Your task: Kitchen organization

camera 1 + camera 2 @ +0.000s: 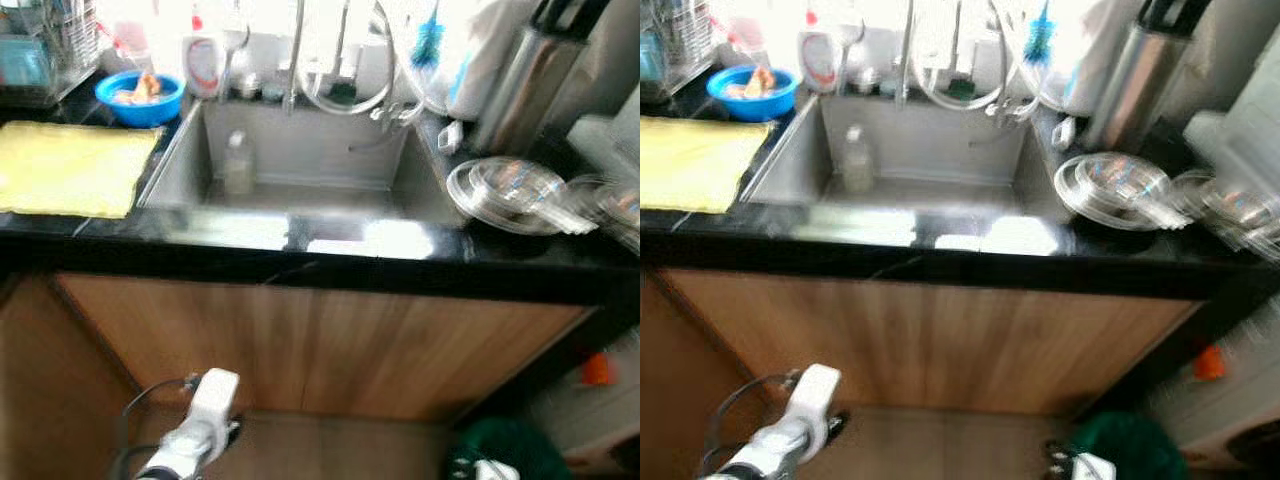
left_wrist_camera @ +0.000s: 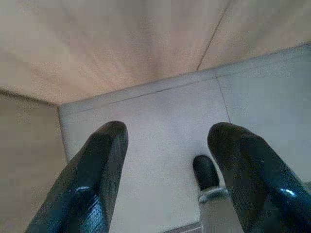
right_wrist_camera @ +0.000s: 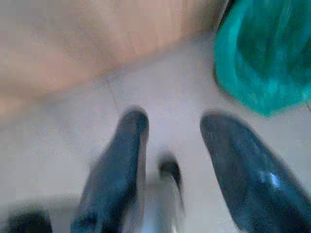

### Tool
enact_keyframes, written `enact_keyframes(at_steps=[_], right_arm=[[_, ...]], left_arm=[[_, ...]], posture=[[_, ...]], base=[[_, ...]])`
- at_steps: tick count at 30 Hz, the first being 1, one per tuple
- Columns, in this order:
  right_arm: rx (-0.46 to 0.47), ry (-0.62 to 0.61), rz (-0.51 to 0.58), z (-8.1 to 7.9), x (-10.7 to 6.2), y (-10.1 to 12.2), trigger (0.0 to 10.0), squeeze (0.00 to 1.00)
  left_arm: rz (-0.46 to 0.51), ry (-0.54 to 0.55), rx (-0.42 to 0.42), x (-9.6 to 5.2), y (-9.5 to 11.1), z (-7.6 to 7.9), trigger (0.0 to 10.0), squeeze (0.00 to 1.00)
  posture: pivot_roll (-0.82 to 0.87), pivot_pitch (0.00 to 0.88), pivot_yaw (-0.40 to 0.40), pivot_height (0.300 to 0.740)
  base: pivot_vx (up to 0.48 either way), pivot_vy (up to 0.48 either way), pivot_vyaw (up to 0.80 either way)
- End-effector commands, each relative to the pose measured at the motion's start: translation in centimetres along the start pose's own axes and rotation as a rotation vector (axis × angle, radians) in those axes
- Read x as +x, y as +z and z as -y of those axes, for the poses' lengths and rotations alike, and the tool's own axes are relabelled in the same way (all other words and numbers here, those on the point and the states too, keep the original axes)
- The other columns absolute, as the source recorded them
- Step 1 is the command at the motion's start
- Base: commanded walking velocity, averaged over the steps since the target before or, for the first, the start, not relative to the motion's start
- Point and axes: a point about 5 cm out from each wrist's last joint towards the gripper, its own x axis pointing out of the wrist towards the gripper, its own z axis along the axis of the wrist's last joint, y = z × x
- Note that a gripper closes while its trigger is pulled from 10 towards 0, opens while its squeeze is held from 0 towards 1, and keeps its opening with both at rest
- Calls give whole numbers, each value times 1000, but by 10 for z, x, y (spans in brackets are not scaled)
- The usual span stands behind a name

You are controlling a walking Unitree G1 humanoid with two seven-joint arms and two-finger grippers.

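Note:
A steel sink point(image 1: 410, 185) is set in the black counter point(image 1: 330, 265) in front of me, with a clear plastic bottle point(image 1: 238, 160) standing in its basin. Left of the sink lies a yellow cloth point(image 1: 70, 165), and behind it a blue bowl point(image 1: 140, 97) holds food scraps. Steel plates and bowls point(image 1: 510, 192) are stacked on the counter to the right. My left arm point(image 1: 200, 420) hangs low before the wooden cabinet. The left gripper point(image 2: 167, 133) is open over the floor, holding nothing. My right gripper point(image 3: 174, 119) is also open and hangs above the tiles, beside a green bag point(image 3: 265, 53).
A faucet point(image 1: 297, 50) with hoses rises behind the sink, next to a white soap bottle point(image 1: 204, 62). A steel holder with black-handled utensils stands at the back right. A dish rack point(image 1: 40, 50) sits at the far left. The wooden cabinet front point(image 1: 320, 340) is shut below.

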Motion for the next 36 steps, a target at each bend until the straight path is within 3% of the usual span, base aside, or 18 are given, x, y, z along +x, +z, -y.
enact_keyframes(at_steps=[1, 12, 24, 27, 36], right_arm=[[30, -12, -22, 1, -4, -11, 10000, 0], [57, -14, 18, -1, -4, -9, 10000, 0], [6, -8, 27, 0, -4, -9, 10000, 0], [11, -8, 25, 0, -5, -9, 10000, 0], [37, -12, 20, 0, -5, -11, 10000, 0]], left_arm=[[6, -4, 10, -1, -2, -1, 10000, 0], [18, 2, 19, 0, 1, -1, 10000, 0], [18, 28, 11, -2, 0, -9, 10000, 0], [18, 28, 19, -2, 0, -10, 10000, 0], [15, 34, 22, -2, 0, -12, 10000, 0]], posture=[[51, 0, -60, 740], [50, 0, -56, 740], [51, 0, -54, 740], [53, 0, -55, 740], [44, 0, -56, 740]], base=[[0, 0, 0], [0, 0, 0], [318, 0, 151], [345, 0, 800], [349, 0, 0]])
